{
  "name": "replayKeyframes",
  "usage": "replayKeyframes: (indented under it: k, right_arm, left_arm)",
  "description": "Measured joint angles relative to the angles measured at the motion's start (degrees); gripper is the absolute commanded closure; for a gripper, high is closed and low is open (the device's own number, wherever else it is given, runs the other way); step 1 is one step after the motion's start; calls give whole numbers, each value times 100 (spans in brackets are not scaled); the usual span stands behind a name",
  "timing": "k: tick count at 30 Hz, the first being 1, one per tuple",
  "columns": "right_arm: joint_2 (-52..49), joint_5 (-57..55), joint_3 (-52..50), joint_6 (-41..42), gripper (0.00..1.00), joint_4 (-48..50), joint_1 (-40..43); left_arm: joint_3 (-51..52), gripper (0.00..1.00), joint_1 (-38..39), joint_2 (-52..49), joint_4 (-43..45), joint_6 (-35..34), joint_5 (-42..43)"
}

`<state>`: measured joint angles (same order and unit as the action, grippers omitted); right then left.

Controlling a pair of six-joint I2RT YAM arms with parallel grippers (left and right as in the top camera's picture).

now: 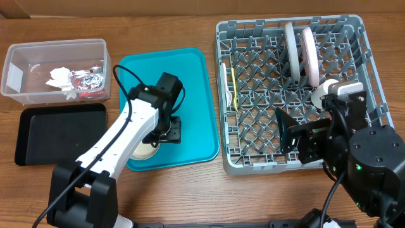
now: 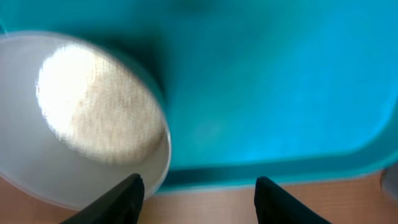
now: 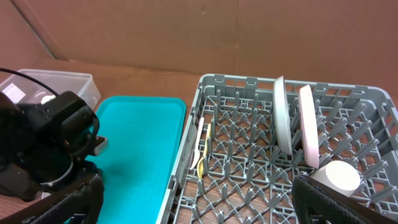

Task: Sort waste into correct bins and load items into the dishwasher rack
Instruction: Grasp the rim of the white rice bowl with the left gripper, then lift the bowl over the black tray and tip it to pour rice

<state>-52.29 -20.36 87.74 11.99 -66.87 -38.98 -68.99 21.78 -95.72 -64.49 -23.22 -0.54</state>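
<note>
A small white bowl (image 2: 37, 168) holding whitish rice-like grains (image 2: 99, 112) sits at the teal tray's near edge. In the overhead view the bowl (image 1: 143, 152) is half hidden under my left arm. My left gripper (image 2: 199, 190) is open; its left finger overlaps the bowl's rim, and part of the rim, tray edge and table show between the jaws. The clear tub (image 1: 19, 76) holds the white napkin (image 1: 61, 81) and the foil wrapper (image 1: 88, 79). In the dishwasher rack (image 1: 367, 69) stand a white plate (image 1: 291, 50), a pink plate (image 1: 310, 54) and a white cup (image 1: 321, 92). My right gripper (image 1: 286, 133) hangs open above the rack.
The teal tray (image 1: 190, 82) lies between the bins and the rack. The shallow black tray (image 1: 57, 130) lies in front of the clear tub. A thin yellow utensil (image 1: 233, 88) stands along the rack's left side. My left arm reaches across the teal tray.
</note>
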Motion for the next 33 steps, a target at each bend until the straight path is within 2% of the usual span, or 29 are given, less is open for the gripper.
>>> replayKeyframes:
  k: [7, 8, 10, 16, 19, 22, 25, 26, 27, 33]
  right_arm:
    - [0, 0, 0, -2, 0, -2, 0]
    - [0, 0, 0, -2, 0, 0, 0]
    - [0, -2, 0, -2, 0, 2, 0]
    - [0, 0, 0, 0, 0, 0, 0]
    - [0, 0, 0, 0, 0, 0, 0]
    - [0, 2, 0, -2, 0, -2, 0]
    - [0, 2, 0, -2, 0, -2, 0]
    - [0, 0, 0, 0, 0, -2, 0]
    - [0, 0, 0, -2, 0, -2, 0]
    - [0, 0, 0, -2, 0, 0, 0]
  left_arm:
    - [673, 45, -2, 2, 817, -46, -348]
    - [713, 52, -13, 2, 866, -46, -435]
    - [741, 58, -39, 2, 898, -42, -566]
    - [782, 59, -90, 2, 1185, -63, -643]
    - [922, 66, -90, 2, 1294, -61, -640]
    - [1078, 67, -90, 2, 1434, -59, -640]
    - [1176, 79, -90, 2, 1545, -61, -638]
    - [1211, 90, -90, 2, 1552, -72, -640]
    - [1233, 96, -90, 2, 1558, -61, -638]
    - [1255, 96, -90, 2, 1635, -44, -710]
